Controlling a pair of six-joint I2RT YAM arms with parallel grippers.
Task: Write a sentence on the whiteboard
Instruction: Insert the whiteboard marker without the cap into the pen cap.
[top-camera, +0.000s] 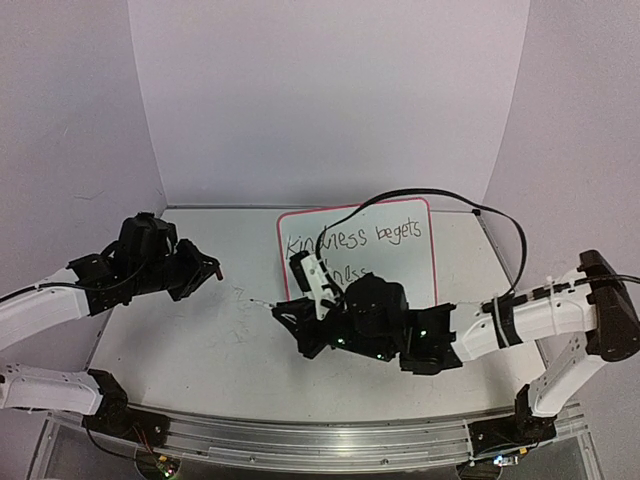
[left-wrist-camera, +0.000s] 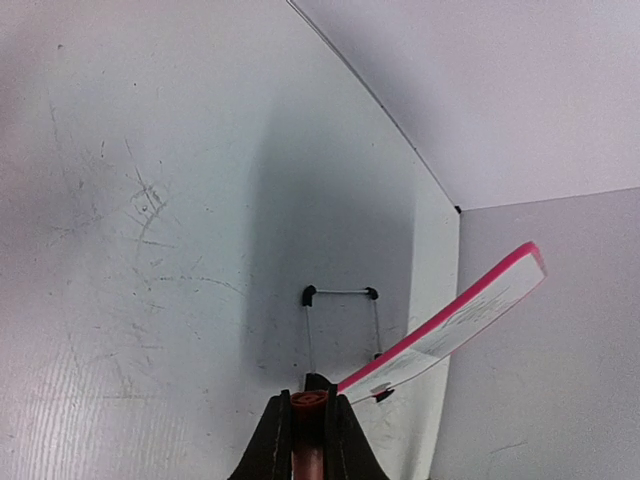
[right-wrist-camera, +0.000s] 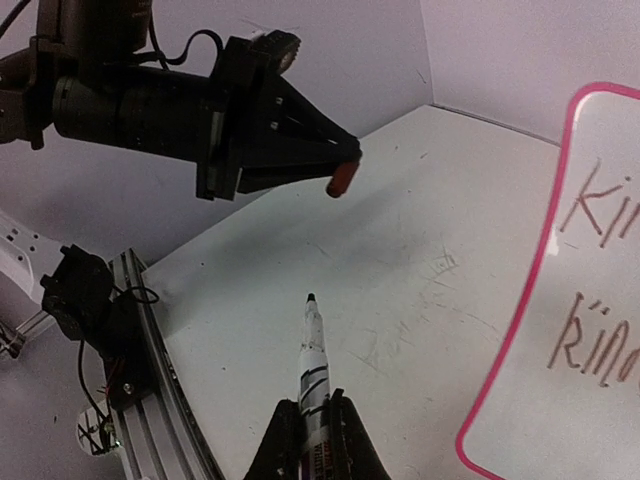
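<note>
My right pincer (right-wrist-camera: 312, 408) is clamped on the marker (right-wrist-camera: 311, 350), my left pincer (top-camera: 205, 268) on a red cap (right-wrist-camera: 342, 178), and the whiteboard (top-camera: 405, 272) bearing the sentence (top-camera: 395, 234) stands propped at the worktop's (top-camera: 190, 345) twelve o'clock.

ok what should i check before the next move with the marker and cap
1. marker gripped in right tool: ok.
2. cap held in left tool: ok.
3. marker tip off the whiteboard: ok, it points over bare table, left of the frame.
4. cap lined up with the tip: not ok, the cap sits above and apart from it.
5. sentence finished: cannot tell, the right arm hides part of the second line.
</note>
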